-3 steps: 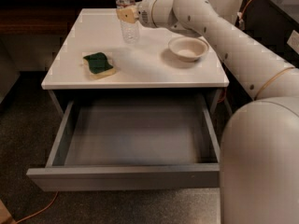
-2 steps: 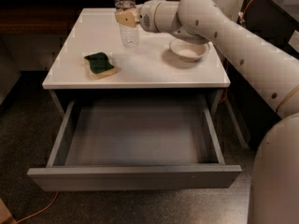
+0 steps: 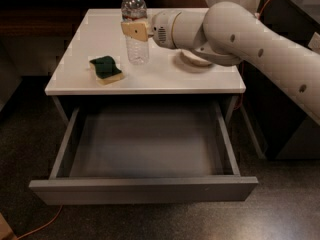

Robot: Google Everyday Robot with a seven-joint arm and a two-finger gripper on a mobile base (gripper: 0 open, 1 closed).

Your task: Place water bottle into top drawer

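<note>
The water bottle (image 3: 136,46) is upright over the back middle of the white tabletop (image 3: 160,79); its cap is at the top edge of the view. My gripper (image 3: 136,31) reaches in from the right. Its tan fingers (image 3: 134,30) are closed around the bottle at the middle. I cannot tell whether the bottle's base touches the tabletop. The top drawer (image 3: 145,189) is pulled wide open below the tabletop, toward the camera. Its shallow grey interior (image 3: 150,139) holds nothing.
A green and yellow sponge (image 3: 106,69) lies on the tabletop left of the bottle. A pale bowl (image 3: 192,61) is mostly hidden behind my arm (image 3: 240,34). An orange cable (image 3: 40,224) lies on the dark floor at the lower left.
My arm has swung forward and now covers most of the bowl. The bottle, held in the gripper, has come a little toward the table's front. The drawer has not moved.
</note>
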